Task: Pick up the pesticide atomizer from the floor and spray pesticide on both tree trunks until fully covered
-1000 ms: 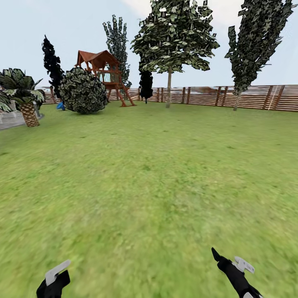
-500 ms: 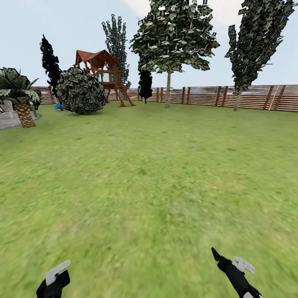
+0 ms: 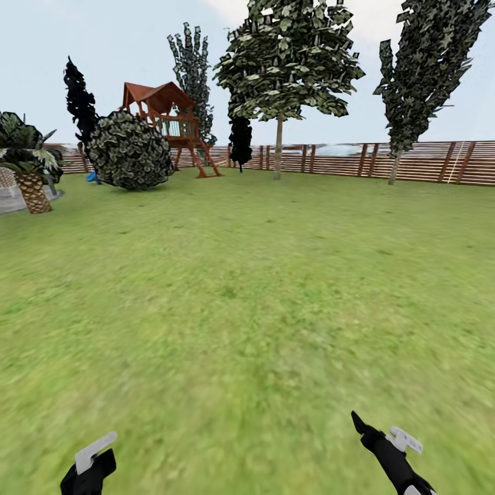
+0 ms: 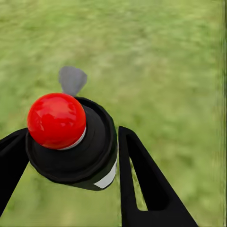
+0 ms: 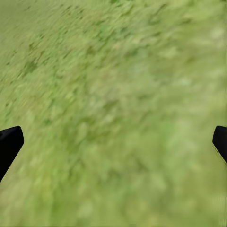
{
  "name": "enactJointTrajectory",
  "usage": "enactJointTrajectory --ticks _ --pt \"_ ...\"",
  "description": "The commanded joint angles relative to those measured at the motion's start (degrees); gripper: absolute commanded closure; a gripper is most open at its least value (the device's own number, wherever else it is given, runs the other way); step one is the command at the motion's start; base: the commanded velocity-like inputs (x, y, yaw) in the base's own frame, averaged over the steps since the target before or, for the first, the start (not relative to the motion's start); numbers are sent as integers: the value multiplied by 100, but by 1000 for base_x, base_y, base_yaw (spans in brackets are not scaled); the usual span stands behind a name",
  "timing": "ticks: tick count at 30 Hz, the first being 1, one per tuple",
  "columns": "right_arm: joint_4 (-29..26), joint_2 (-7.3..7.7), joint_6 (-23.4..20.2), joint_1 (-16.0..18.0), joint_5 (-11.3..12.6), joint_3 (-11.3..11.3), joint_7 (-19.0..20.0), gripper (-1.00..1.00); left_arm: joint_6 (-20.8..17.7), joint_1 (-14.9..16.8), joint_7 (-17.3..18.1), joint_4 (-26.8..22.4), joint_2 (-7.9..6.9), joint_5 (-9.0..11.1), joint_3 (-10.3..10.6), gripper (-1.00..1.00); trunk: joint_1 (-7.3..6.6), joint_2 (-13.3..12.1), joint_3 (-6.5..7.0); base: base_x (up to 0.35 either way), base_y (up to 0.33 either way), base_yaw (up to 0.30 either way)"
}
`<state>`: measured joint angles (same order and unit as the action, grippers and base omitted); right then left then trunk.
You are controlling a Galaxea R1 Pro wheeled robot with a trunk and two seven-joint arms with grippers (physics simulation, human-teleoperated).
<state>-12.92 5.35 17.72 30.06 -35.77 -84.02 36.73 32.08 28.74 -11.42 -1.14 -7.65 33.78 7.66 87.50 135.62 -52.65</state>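
While the robot faced the lawn (image 3: 247, 289), the left gripper (image 4: 71, 156) was closed on the pesticide atomizer (image 4: 71, 137) (red-capped, black-bodied); the right gripper (image 5: 113, 142) stood wide open over grass, holding nothing, with two pale-trunked trees (image 3: 278, 148) at the fence (image 3: 426, 161)

Left gripper (image 4: 71, 156) is clamped around a dark object; right gripper (image 5: 113, 142) spread wide.

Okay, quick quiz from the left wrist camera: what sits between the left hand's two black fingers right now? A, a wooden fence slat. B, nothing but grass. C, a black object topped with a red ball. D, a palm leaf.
C: in the left wrist view the left hand has a black object with a red ball top sitting between its fingers, over the lawn.
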Motion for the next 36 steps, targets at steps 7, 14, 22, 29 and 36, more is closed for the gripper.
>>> enactJointTrajectory --ticks 7,14,22,29,36 --pt "0 -1 0 0 0 0 -2 -100 0 0 -1 -1 0 -3 2 100 0 0 0 293 -173 0" --pt "0 -2 0 0 0 0 0 -100 0 0 -1 -1 0 -3 -1 100 0 0 0 293 -173 0" --pt "0 1 -3 0 0 0 -2 -100 0 0 -1 -1 0 -3 -1 100 0 0 0 293 -173 0" --pt "0 0 -4 0 0 0 -1 -100 0 0 -1 -1 0 -3 4 100 0 0 0 293 -173 0" --pt "0 1 -2 0 0 0 -2 -100 0 0 -1 1 0 -3 4 100 0 0 0 293 -173 0"
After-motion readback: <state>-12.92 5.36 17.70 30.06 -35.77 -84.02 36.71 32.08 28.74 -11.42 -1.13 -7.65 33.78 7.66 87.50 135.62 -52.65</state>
